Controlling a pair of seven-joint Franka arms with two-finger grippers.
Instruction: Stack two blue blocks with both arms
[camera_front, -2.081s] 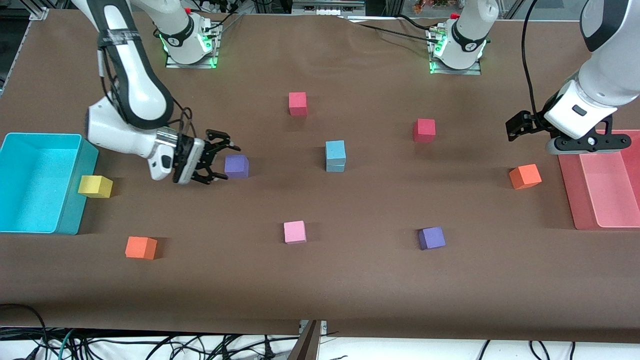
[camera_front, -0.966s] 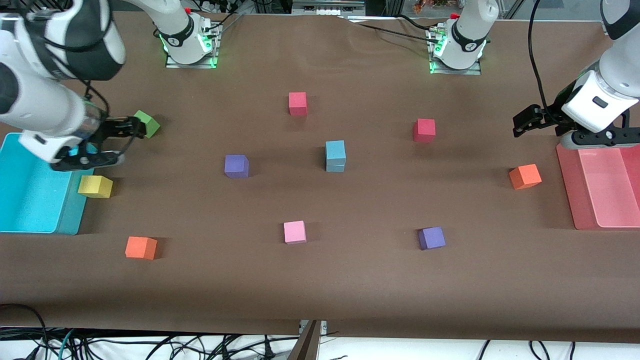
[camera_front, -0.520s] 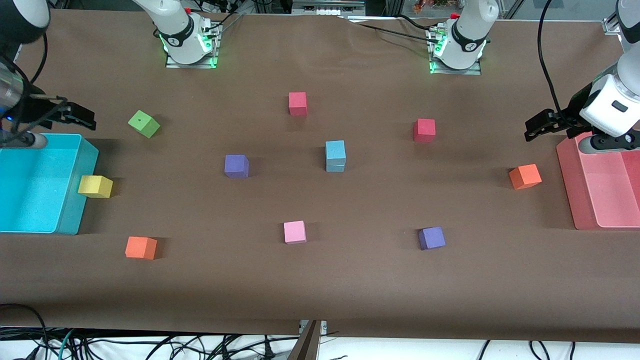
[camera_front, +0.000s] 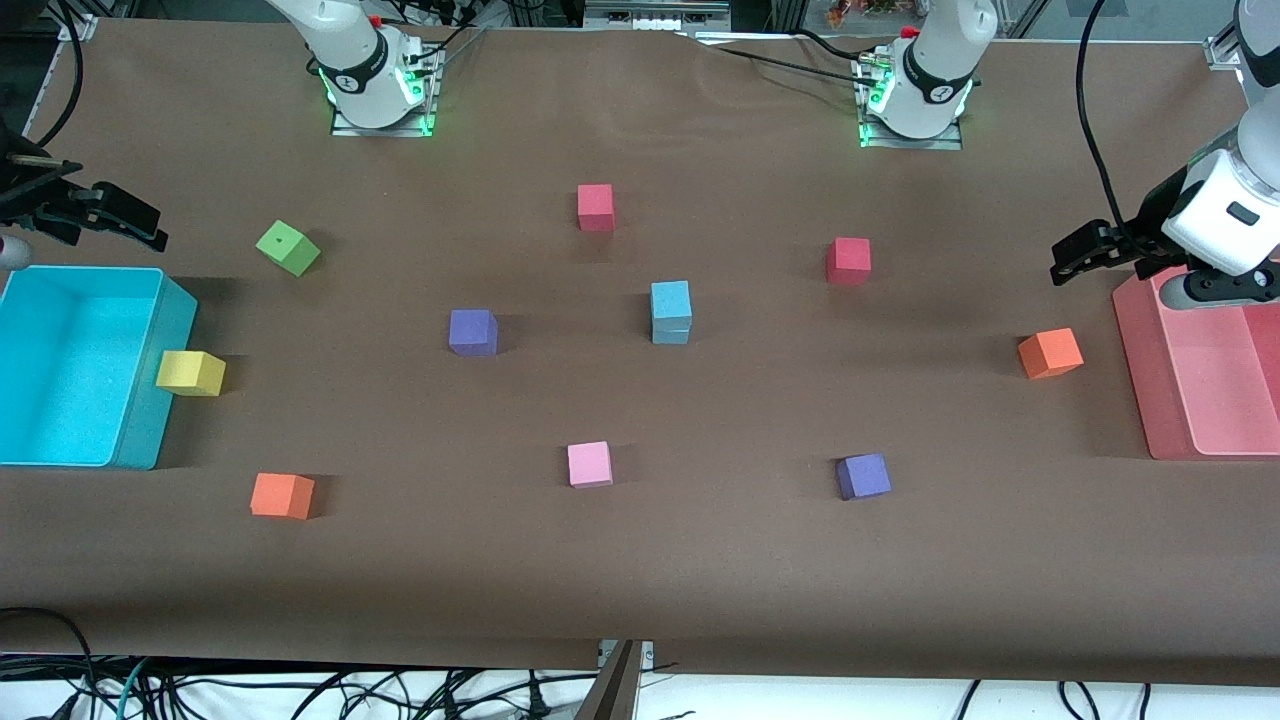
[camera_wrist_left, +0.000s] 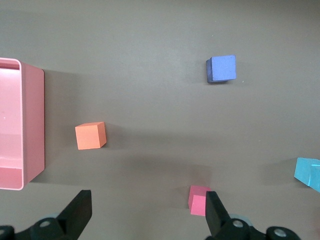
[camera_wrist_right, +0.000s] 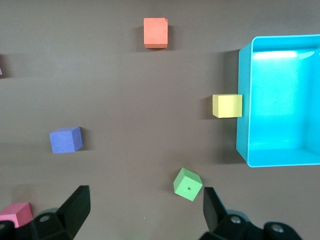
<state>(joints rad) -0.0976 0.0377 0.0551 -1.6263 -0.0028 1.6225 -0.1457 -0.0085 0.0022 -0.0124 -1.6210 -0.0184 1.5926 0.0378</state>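
Sitting mid-table, the two blue blocks (camera_front: 671, 311) are stacked, the lower one mostly hidden. Right pincer (camera_front: 95, 213) is cut off at the frame edge above the cyan bin (camera_front: 140, 380), fingers apart; left pincer (camera_front: 1085, 252) hangs spread beside the pink bin (camera_front: 1135, 370)

On the brown table (camera_front: 640, 560) lie two red cubes (camera_front: 595, 207), two purple cubes (camera_front: 473, 332), two orange cubes (camera_front: 282, 495), a pink cube (camera_front: 589, 464), a green cube (camera_front: 288, 247) and a yellow cube (camera_front: 190, 372) touching the cyan bin (camera_front: 140, 400), with a pink bin (camera_front: 1140, 380) at the left arm's end.
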